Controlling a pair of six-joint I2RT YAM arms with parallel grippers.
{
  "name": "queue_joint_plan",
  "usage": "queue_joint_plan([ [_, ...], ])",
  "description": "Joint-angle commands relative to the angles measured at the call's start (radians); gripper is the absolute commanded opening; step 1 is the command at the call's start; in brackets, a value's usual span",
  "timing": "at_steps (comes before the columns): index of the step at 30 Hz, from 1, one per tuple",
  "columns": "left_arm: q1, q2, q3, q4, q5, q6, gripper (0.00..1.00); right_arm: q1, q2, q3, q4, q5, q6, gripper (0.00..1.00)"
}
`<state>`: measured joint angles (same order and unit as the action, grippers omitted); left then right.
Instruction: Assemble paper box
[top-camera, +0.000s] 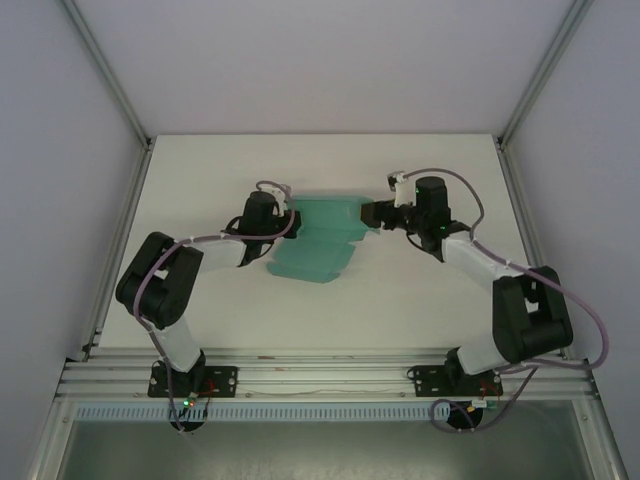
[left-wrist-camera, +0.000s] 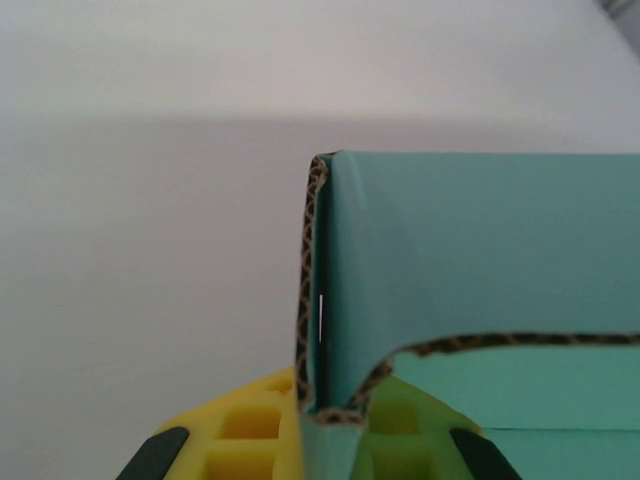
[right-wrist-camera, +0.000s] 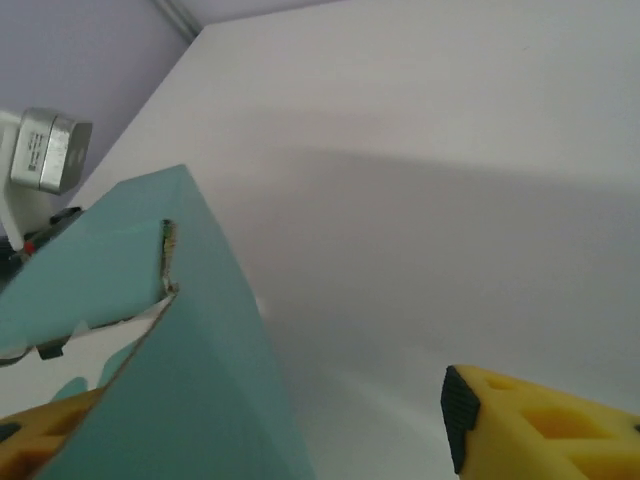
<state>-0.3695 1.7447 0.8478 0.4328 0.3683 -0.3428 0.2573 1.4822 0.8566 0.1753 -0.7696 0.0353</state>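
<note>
Over the middle of the table, seen from above, the paper box sits between the arms, long axis slanting far-right to near-left; at the left wrist, the left gripper pinches its upright fold tight; at the right wrist, the right gripper gapes around a flap, unclamped.

The paper box is held up off the table. The left gripper is at the box's left edge, a box wall between its fingers; the right gripper is at the box's right end, straddling a panel
</note>
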Motion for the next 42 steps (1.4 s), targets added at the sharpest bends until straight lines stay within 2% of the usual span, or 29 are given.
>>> queue_joint_plan([
  [1, 0.028, -0.001, -0.013, 0.105, 0.161, -0.021, 0.0, -0.015, 0.02, 0.045, 0.029, -0.188, 0.032, 0.46],
  [2, 0.029, 0.001, -0.014, 0.111, 0.171, -0.015, 0.0, -0.018, 0.026, 0.044, 0.032, -0.198, 0.038, 0.37],
  [3, 0.028, 0.001, -0.015, 0.114, 0.176, -0.012, 0.0, -0.022, 0.029, 0.04, 0.045, -0.223, 0.041, 0.33],
  [7, 0.028, 0.003, -0.008, 0.12, 0.214, 0.005, 0.0, -0.035, 0.048, 0.007, 0.179, -0.339, 0.122, 0.27],
  [9, 0.029, 0.002, -0.001, 0.116, 0.222, 0.007, 0.0, -0.035, 0.053, 0.009, 0.183, -0.347, 0.132, 0.28],
  [10, 0.029, 0.002, 0.002, 0.116, 0.222, 0.003, 0.0, -0.036, 0.053, 0.012, 0.163, -0.341, 0.12, 0.3],
  [12, 0.028, -0.003, -0.002, 0.123, 0.229, 0.003, 0.0, -0.036, 0.035, 0.016, 0.114, -0.298, 0.085, 0.43],
  [14, 0.029, -0.009, -0.002, 0.108, 0.201, 0.0, 0.0, -0.039, -0.007, 0.015, 0.068, -0.242, 0.06, 0.63],
  [17, 0.029, -0.012, 0.003, 0.044, 0.115, 0.008, 0.0, -0.039, -0.098, 0.004, 0.007, -0.102, 0.043, 0.75],
  [19, 0.029, -0.008, -0.004, 0.036, 0.087, 0.006, 0.0, -0.04, -0.155, -0.009, -0.023, 0.026, 0.061, 0.85],
  [21, 0.029, -0.006, -0.008, 0.04, 0.083, 0.002, 0.0, -0.04, -0.194, -0.024, -0.025, 0.089, 0.069, 0.91],
  [25, 0.028, -0.004, -0.003, 0.029, 0.067, -0.009, 0.0, -0.04, -0.217, -0.012, 0.017, 0.146, 0.141, 0.98],
  [29, 0.027, -0.007, -0.002, 0.02, 0.047, -0.01, 0.0, -0.035, -0.171, 0.044, 0.058, 0.095, 0.197, 1.0],
  [32, 0.025, -0.007, 0.004, 0.0, 0.026, -0.017, 0.0, -0.008, -0.137, 0.086, 0.025, 0.089, 0.144, 1.0],
  [36, 0.026, -0.01, -0.002, 0.006, 0.026, -0.022, 0.0, 0.026, -0.101, 0.096, -0.034, 0.191, 0.08, 1.0],
  [42, 0.023, -0.008, 0.017, -0.019, 0.022, -0.025, 0.0, 0.082, -0.022, 0.086, -0.061, 0.275, 0.024, 1.0],
])
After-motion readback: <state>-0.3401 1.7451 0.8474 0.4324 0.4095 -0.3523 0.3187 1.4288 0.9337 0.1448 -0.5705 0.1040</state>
